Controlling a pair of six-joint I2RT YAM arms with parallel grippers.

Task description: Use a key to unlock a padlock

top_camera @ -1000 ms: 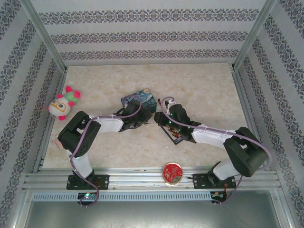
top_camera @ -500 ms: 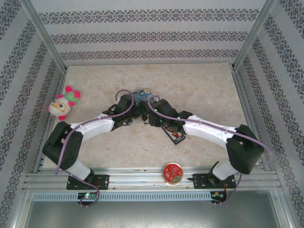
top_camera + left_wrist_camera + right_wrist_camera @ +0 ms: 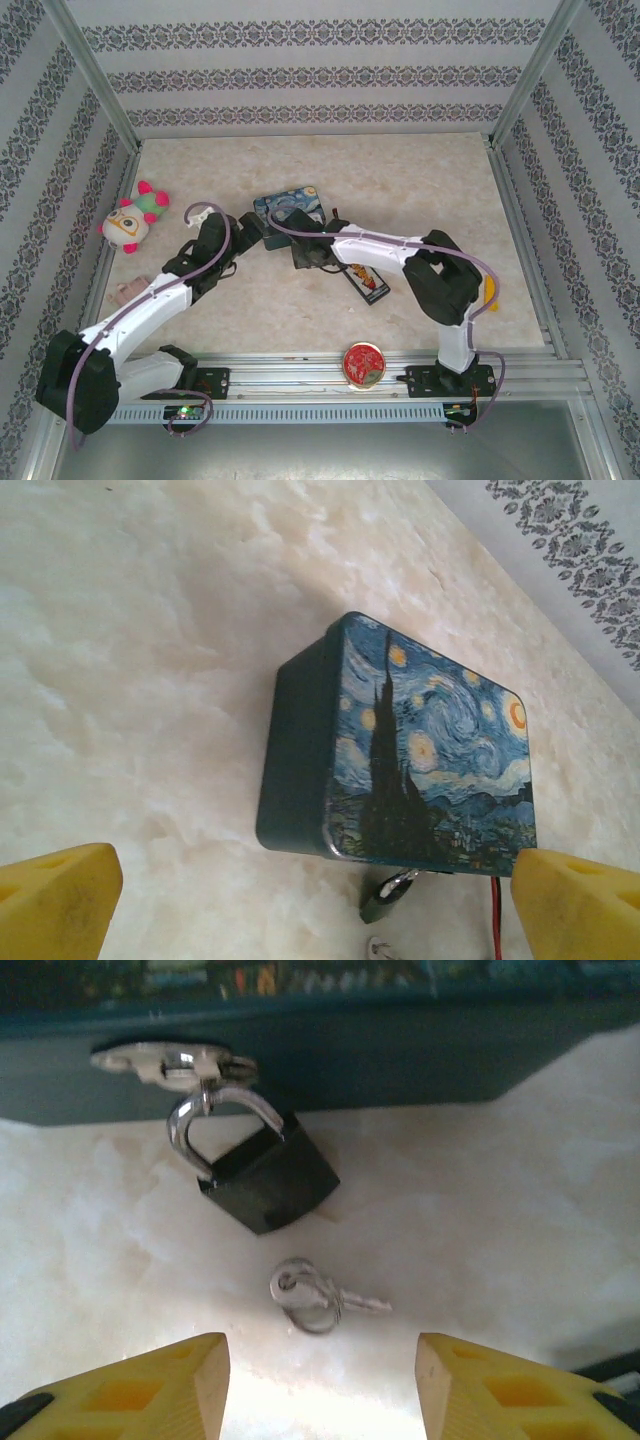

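Observation:
The padlock [image 3: 268, 1178] is a tiny black block with a silver shackle. It lies on the table with the shackle hooked through the metal hasp [image 3: 172, 1061] of the blue painted tin [image 3: 420, 750]. The small grey key [image 3: 318, 1298] on its ring lies flat just in front of the padlock, apart from it. My right gripper [image 3: 320, 1390] is open, its yellow fingers either side of the key and a little short of it. My left gripper [image 3: 315, 920] is open too and faces the tin's side, with the padlock [image 3: 385, 898] ahead between its fingers. From above, both grippers [image 3: 243, 233] [image 3: 303, 250] sit beside the tin [image 3: 290, 208].
A black pack with a red-yellow label [image 3: 365, 283] lies under the right forearm. A round red tin [image 3: 362, 363] sits at the near edge. A plush toy [image 3: 133, 218] rests by the left wall. A thin red wire [image 3: 495, 920] runs near the tin.
The left gripper has drawn back to the left of the tin, its arm now stretched low. The right gripper has shifted left toward the tin's front, its elbow folded up.

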